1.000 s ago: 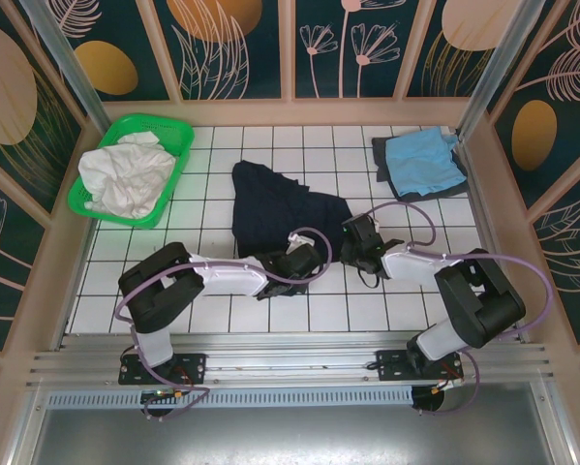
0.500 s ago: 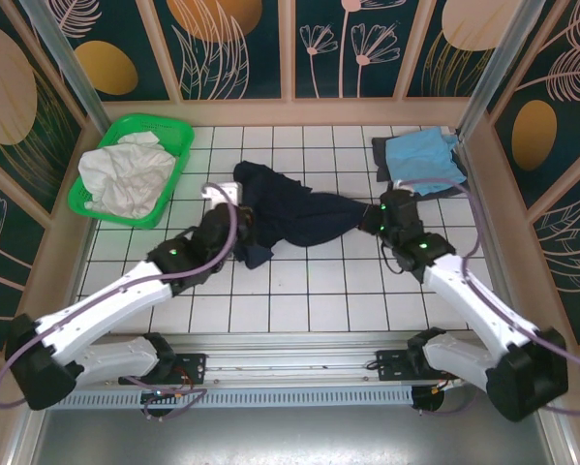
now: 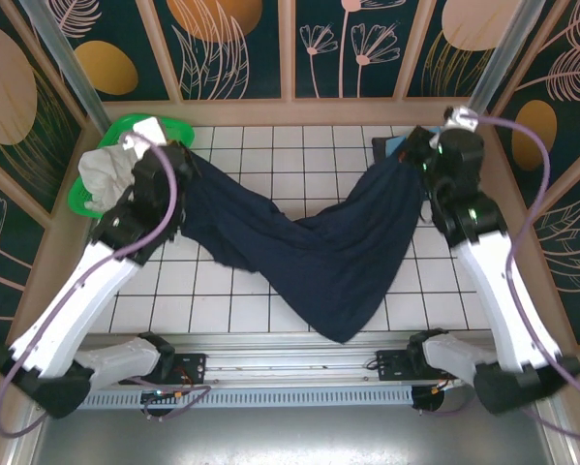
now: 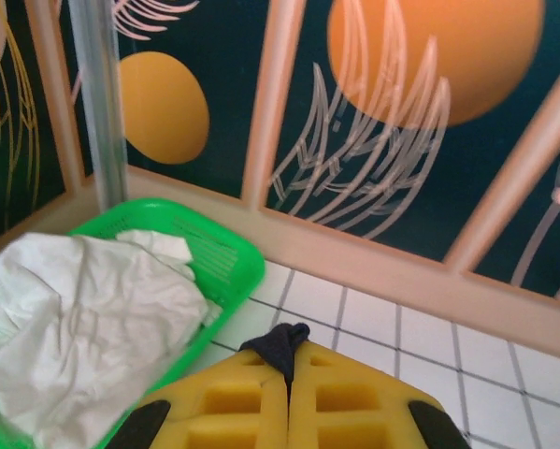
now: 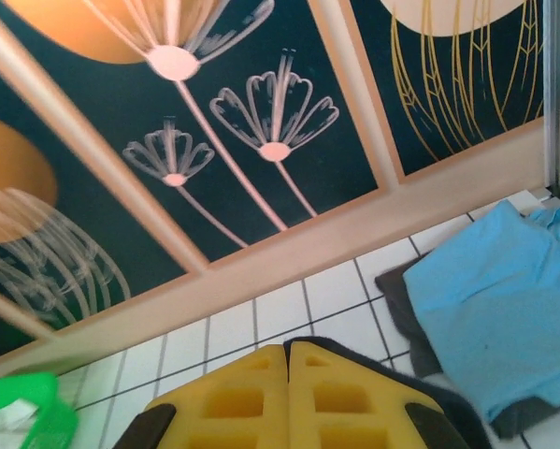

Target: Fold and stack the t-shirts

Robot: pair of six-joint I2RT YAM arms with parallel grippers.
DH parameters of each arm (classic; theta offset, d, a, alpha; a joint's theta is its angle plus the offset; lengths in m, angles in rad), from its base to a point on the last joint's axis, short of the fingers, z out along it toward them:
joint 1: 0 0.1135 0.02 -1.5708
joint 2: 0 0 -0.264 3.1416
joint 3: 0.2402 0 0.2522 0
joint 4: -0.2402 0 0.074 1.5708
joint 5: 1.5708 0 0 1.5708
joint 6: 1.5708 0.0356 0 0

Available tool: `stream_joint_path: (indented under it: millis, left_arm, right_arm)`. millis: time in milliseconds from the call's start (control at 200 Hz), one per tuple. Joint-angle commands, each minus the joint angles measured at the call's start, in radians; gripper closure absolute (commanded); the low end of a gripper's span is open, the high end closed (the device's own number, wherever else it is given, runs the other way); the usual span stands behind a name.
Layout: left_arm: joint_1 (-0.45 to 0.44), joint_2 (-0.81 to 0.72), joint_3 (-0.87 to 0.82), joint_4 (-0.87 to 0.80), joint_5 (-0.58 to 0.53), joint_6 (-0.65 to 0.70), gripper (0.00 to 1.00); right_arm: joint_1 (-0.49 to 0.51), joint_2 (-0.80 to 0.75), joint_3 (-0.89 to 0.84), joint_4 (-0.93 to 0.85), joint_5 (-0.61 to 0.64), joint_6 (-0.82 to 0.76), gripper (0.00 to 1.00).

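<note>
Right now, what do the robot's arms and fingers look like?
The left arm and right arm both have white link shells, black joint housings and black bases. A purple cable loops along each. The left fingers are yellow moulded blocks with rectangular recesses, flanked by black mounts. The right fingers look the same.

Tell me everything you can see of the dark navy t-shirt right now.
The navy t-shirt is plain, dark, soft cloth, creased and spread wide. It hangs above the tiled table between both arms: the left hand pinches one edge near the green basket, the right hand the other near the light blue shirt. Its top edge sags in the middle; its bottom hangs to a point toward the near edge. A small tuft pokes from the shut left hand.
</note>
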State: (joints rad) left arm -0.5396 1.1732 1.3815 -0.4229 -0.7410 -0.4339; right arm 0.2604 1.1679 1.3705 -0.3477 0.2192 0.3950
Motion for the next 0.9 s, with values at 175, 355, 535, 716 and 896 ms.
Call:
stream_joint_path:
  millis: [175,355,535,716,896]
  left_arm:
    - [0.123,0.27,0.434,0.053,0.139,0.178,1.0]
    - [0.123,0.261,0.528,0.11,0.164,0.286,1.0]
    - [0.122,0.119,0.431,0.188,0.211,0.322,1.0]
    - [0.123,-0.106,0.006,0.248,0.311,0.194,1.0]
    - [0.122,-0.226,-0.5,0.326,0.31,-0.029,1.0]
  right_arm:
    - [-0.146,0.44,0.515,-0.127,-0.246,-0.025,1.0]
    - [-0.139,0.405,0.546,-0.104,-0.269,-0.006,1.0]
    - [-0.142,0.274,0.437,-0.051,-0.263,0.006,1.0]
    - [-0.143,0.153,0.203,0.013,-0.283,0.026,1.0]
    - [-0.147,0.263,0.05,0.13,-0.31,0.05,1.0]
